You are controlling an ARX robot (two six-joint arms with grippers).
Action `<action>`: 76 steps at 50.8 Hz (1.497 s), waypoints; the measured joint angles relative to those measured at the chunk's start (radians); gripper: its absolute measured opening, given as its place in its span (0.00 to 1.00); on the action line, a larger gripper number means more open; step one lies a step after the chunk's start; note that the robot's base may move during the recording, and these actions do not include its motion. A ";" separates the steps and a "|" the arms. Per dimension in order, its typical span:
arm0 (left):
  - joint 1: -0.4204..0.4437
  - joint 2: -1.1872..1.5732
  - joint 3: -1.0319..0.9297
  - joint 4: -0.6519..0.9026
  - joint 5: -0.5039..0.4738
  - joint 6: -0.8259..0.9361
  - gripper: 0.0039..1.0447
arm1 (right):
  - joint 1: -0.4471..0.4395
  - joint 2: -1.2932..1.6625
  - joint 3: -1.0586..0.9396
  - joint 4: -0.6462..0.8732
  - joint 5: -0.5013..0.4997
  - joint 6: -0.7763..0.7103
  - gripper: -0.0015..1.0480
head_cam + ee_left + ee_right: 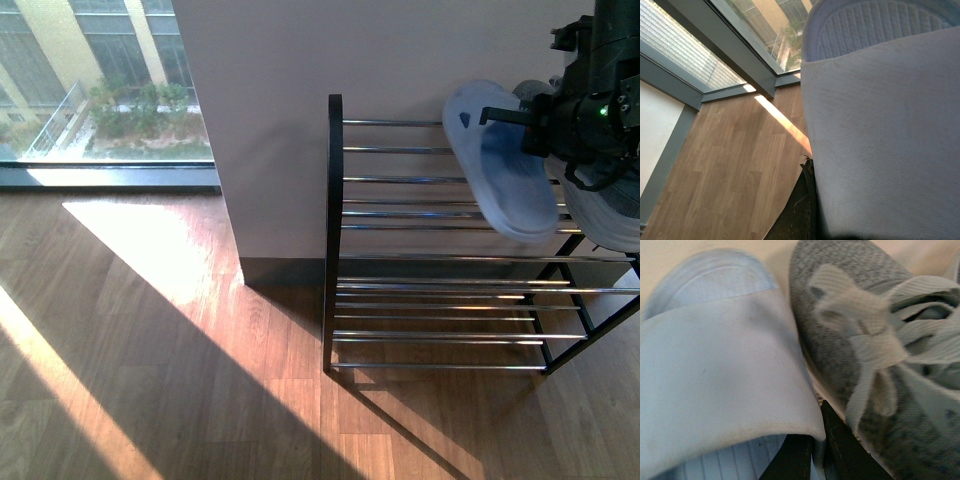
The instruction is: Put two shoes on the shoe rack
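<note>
My right gripper reaches in from the right edge of the front view and pinches the strap of a pale blue rubber slide sandal. In the right wrist view one dark finger lies under the strap and the other sits just outside it, with the strap edge clamped between them. The sandal hangs tilted over the top tier of the low shoe rack with black arched side frames and thin chrome rods, which stands against the pale wall. I cannot tell whether the sandal touches the rods. Just beside it is a grey knit lace-up sneaker with pale laces and a white sole, so close that the two look to be touching.

My left gripper is not in the front view. Its wrist camera is filled by the broad strap of a second pale blue slide sandal, with the ribbed footbed showing past it. Only one dark finger shows at the strap's edge, but that gripper is shut. Beyond the sandal lie the sunlit wooden floor and the grey-framed window.
</note>
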 joint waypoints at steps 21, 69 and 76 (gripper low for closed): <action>0.000 0.000 0.000 0.000 0.000 0.000 0.02 | -0.024 0.025 0.060 -0.030 -0.032 -0.050 0.02; 0.000 0.000 0.000 0.000 0.000 0.000 0.02 | 0.017 -0.075 -0.106 0.098 -0.061 -0.048 0.63; 0.000 0.000 0.000 0.000 0.000 0.000 0.02 | 0.022 -0.219 -0.269 0.162 -0.194 -0.027 0.90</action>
